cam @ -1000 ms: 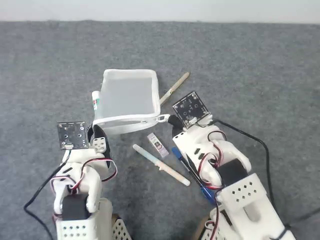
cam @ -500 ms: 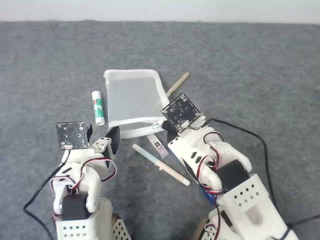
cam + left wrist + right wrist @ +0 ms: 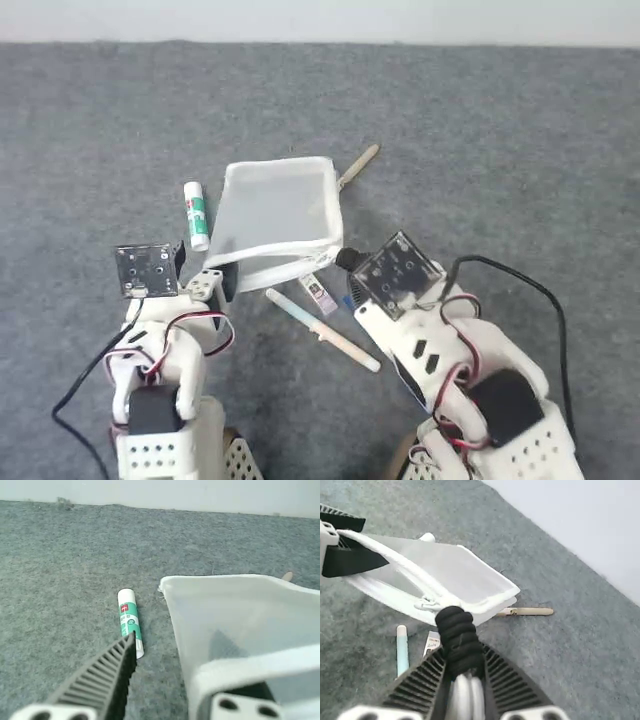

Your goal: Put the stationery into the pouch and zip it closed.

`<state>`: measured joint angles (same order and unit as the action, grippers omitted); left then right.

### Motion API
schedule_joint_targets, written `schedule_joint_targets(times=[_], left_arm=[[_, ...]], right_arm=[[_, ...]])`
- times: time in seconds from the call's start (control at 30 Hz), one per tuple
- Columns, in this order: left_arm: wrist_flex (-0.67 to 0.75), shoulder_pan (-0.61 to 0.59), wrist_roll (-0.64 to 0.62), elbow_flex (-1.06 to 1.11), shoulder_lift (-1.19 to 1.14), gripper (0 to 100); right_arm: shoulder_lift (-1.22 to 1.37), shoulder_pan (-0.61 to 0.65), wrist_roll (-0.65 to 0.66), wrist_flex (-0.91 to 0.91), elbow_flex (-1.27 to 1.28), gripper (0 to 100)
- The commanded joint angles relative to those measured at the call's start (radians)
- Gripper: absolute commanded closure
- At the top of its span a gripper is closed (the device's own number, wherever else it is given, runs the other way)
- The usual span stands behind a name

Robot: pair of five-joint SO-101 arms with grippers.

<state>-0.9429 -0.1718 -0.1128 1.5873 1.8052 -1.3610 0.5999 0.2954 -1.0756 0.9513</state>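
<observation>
The white mesh pouch lies mid-table with its mouth toward the arms. My right gripper is shut on a black ribbed tab right at the metal zipper slider. My left gripper stands open at the pouch's near-left corner, and the pouch rim drapes over one finger. Loose on the carpet are a glue stick, a wooden pencil, a pale blue pen and a small flat case.
A dark blue pen lies partly under the right arm. Grey carpet stretches open to the right of the pouch and behind it. A black cable loops beside the right arm.
The pouch slid right and turned, uncovering the whole glue stick. The right arm drew back toward the near edge with the pouch following. The left gripper opened wide.
</observation>
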Motion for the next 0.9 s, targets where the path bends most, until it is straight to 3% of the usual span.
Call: schedule_joint_targets(times=[0.0,0.23,0.43,0.7,0.87], left_arm=[[0.034,0.005,-0.003,-0.015,0.017,87],[0.029,0.061,0.094,-0.018,0.017,99],[-0.066,0.057,0.095,-0.085,0.015,99],[-0.130,0.057,0.094,-0.128,0.015,99],[-0.130,0.057,0.094,-0.127,0.015,99]], right_arm=[[-0.033,0.007,0.012,0.004,-0.040,99.2],[-0.033,0.048,0.012,0.030,-0.011,96.5],[-0.031,0.042,-0.034,0.030,-0.009,80.8],[0.133,-0.056,-0.101,0.067,-0.066,79.8],[0.344,-0.093,-0.181,0.036,-0.176,70.5]])
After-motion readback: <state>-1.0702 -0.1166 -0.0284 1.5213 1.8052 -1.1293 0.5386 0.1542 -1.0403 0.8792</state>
